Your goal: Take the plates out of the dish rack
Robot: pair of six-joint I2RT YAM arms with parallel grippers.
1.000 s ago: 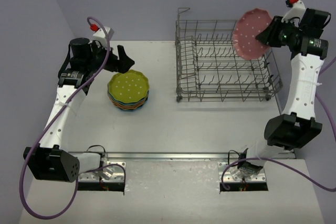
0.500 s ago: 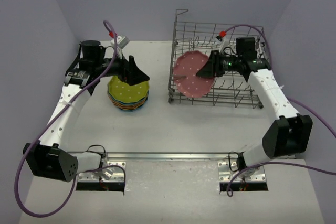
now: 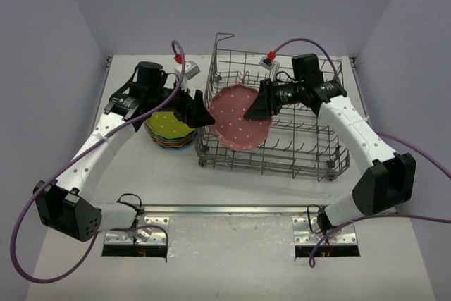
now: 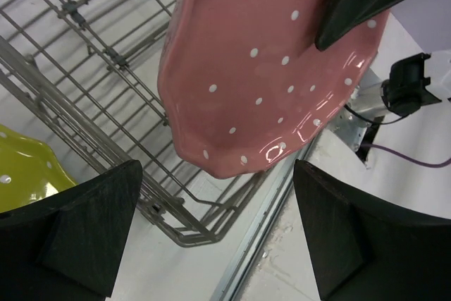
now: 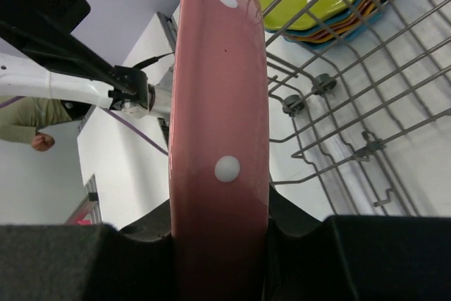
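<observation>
Swung the pink plate (image 3: 236, 121) further left than half a second before, gripped it by the rim in the closed right gripper (image 3: 252, 111) over the left end of the dish rack (image 3: 310, 156), and reached the wide-spread, empty left gripper (image 3: 206, 116) just beside it, near the stacked plates (image 3: 168, 130).

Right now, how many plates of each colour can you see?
pink plate: 1
yellow-green plate: 1
blue plates: 2, only their edges show
orange plates: 2, only their edges show
Total: 6 plates that can be told apart. More might be hiding lower in the pile.
</observation>
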